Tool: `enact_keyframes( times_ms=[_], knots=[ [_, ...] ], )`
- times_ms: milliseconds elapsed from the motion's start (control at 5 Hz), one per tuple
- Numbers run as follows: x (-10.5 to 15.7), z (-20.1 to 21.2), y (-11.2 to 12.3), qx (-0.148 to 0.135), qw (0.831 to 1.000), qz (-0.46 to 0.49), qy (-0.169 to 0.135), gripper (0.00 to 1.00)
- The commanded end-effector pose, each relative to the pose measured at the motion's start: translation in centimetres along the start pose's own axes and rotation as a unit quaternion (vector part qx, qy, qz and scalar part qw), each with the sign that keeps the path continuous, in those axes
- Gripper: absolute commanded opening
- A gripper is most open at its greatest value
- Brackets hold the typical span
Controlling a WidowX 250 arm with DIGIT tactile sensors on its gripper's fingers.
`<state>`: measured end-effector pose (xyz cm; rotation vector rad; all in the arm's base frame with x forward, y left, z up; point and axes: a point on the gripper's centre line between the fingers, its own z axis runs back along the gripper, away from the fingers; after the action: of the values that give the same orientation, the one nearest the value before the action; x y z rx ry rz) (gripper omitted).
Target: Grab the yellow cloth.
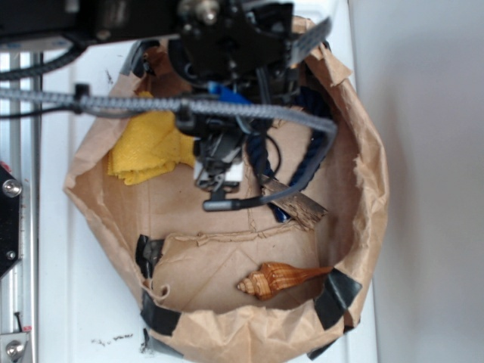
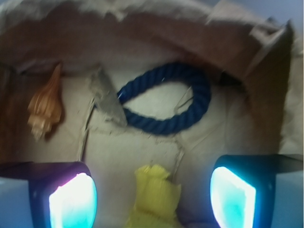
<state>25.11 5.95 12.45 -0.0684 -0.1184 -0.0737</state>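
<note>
Cloth [image 2: 154,197], bright yellow, lies crumpled between open jaws.

Brown paper bag tray [image 1: 363,174] holds all: yellow terry cloth [image 1: 147,147] at exterior-view left, navy rope loop [image 2: 166,97] right of it, orange spiral seashell [image 1: 276,281] near front wall.

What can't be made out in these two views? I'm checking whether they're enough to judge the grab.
- Yellow cloth: exterior view, its right edge is hidden behind the arm; wrist view, its lower part is cut off by the bottom edge.
- Navy rope loop: exterior view, mostly hidden by the arm and its cables.
- Gripper: jaws stand apart in the wrist view; their height above the cloth cannot be told.
- Seashell: wrist view, blurred.
</note>
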Motion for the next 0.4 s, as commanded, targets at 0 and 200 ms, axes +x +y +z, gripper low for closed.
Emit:
enact_keyframes(
  times_ms=[0,200],
  knots=[
    [-1.3,-3.2,0.1,0.043,0.998,-0.048,0.009,1.0],
    [-1.5,-5.5,0.9,0.056,0.997,-0.053,0.015,1.0]
  ],
)
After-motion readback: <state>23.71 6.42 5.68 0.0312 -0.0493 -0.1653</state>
